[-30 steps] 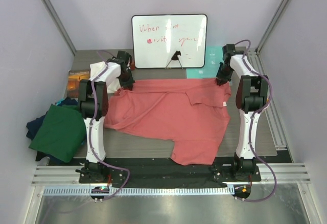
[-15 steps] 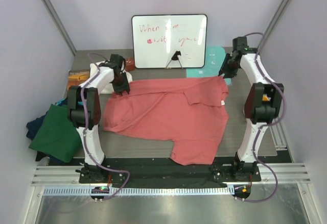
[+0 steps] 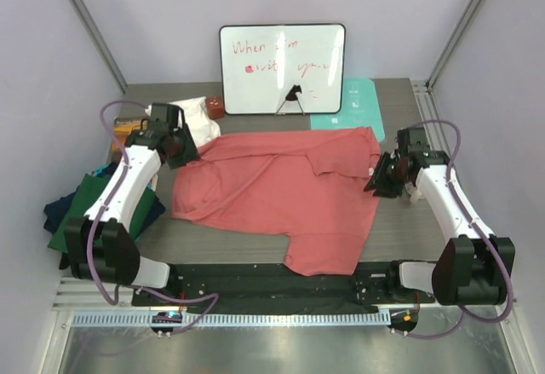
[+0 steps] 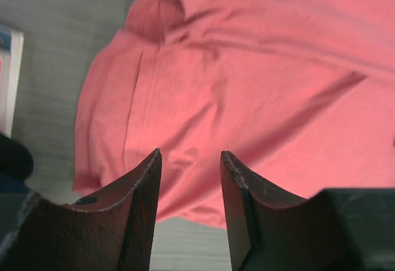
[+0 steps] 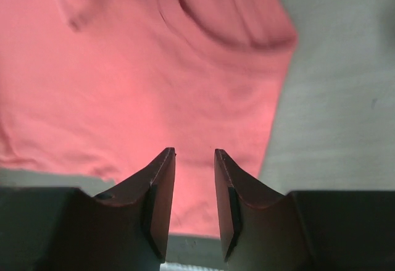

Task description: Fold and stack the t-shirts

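Note:
A large salmon-pink t-shirt [image 3: 281, 191] lies spread out on the table, wrinkled, with one part reaching toward the near edge. My left gripper [image 3: 182, 148] hovers at its far left corner, open, nothing between its fingers [image 4: 190, 154]; the pink shirt [image 4: 247, 67] fills that view. My right gripper [image 3: 380, 178] hangs by the shirt's right edge, also open and empty [image 5: 194, 152], above the pink cloth [image 5: 123, 67]. A dark green t-shirt [image 3: 72, 225] lies on a navy one [image 3: 51, 212] at the left, partly hidden by my left arm.
A whiteboard [image 3: 283, 67] stands at the back centre. A pale-teal mat [image 3: 351, 106] lies to its right. A white cloth [image 3: 194, 114], a small reddish object [image 3: 215, 107] and an orange book [image 3: 128, 127] sit at the back left.
Both grippers opened and let go of the pink shirt's far corners. Both arms swung back from the far side toward the near, outer edges. The shirt now lies flatter.

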Available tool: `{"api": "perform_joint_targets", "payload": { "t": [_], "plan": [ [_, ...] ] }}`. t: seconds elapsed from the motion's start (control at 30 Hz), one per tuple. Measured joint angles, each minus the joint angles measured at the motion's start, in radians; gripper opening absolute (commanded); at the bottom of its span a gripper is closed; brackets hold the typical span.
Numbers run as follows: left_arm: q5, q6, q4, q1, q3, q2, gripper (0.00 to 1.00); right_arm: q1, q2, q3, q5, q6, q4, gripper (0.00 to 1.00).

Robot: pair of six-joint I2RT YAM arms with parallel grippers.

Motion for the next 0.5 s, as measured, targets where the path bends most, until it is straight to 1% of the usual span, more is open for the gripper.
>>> {"api": "perform_joint_targets", "payload": {
  "t": [0.1, 0.2, 0.3, 0.4, 0.5],
  "plan": [
    [0.001, -0.02, -0.022, 0.0, -0.105, -0.08, 0.45, 0.006, -0.086, -0.125, -0.024, 0.019, -0.051, 0.38],
    [0.001, -0.026, -0.061, 0.0, -0.161, -0.153, 0.45, 0.028, -0.192, -0.181, -0.039, 0.044, -0.097, 0.38],
    [0.002, -0.037, -0.077, 0.0, -0.165, -0.205, 0.45, 0.044, -0.307, -0.189, -0.061, 0.079, -0.129, 0.38],
    [0.012, -0.048, -0.077, 0.0, -0.165, -0.219, 0.45, 0.054, -0.406, -0.205, -0.078, 0.114, -0.155, 0.38],
    [0.034, -0.062, -0.073, 0.0, -0.166, -0.216, 0.44, 0.062, -0.459, -0.238, -0.083, 0.133, -0.207, 0.38]
  ]
}}
